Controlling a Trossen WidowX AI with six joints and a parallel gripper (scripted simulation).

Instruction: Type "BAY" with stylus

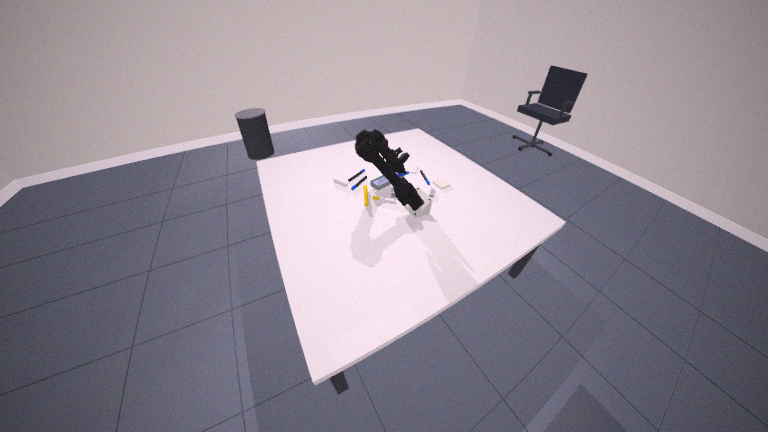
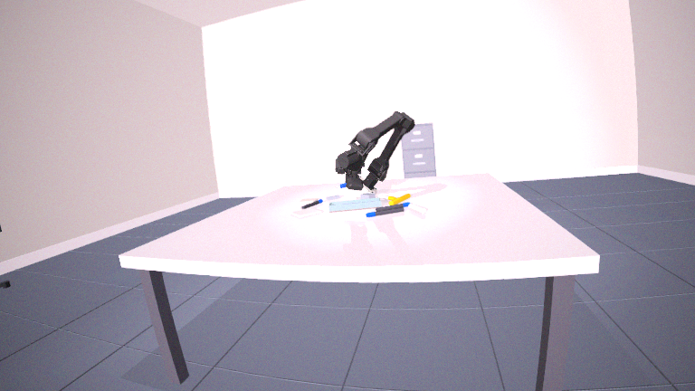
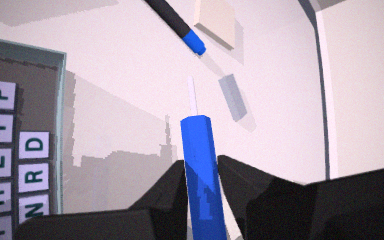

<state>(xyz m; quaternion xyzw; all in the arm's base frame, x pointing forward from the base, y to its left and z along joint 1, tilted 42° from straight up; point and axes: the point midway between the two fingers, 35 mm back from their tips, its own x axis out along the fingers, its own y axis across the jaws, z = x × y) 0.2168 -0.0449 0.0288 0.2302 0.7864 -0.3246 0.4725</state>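
My gripper point(image 3: 200, 164) is shut on the blue stylus point(image 3: 200, 142) point(image 2: 342, 185) point(image 1: 403, 174), whose thin pale tip points up the wrist view, away from the fingers. The stylus is off to the side of the keyboard and touches no key in the wrist view. The keyboard point(image 3: 61, 125) point(image 1: 380, 182) point(image 2: 354, 205) has a teal case and pale keys. It shows at the left edge of the wrist view, with the D key point(image 3: 34, 144), R key point(image 3: 34, 176) and part of the N key point(image 3: 34, 209) in its end column. The B, A and Y keys cannot be made out.
A black pen with a blue end point(image 3: 172, 20) point(image 1: 424, 177) point(image 2: 311, 204), a grey block point(image 3: 232, 97) point(image 1: 432, 193) and a beige pad point(image 3: 215, 22) point(image 1: 441, 183) lie beyond the stylus tip. Yellow markers point(image 1: 366, 195) point(image 2: 399, 199) and dark pens point(image 1: 359, 182) point(image 2: 389, 210) lie around the keyboard.
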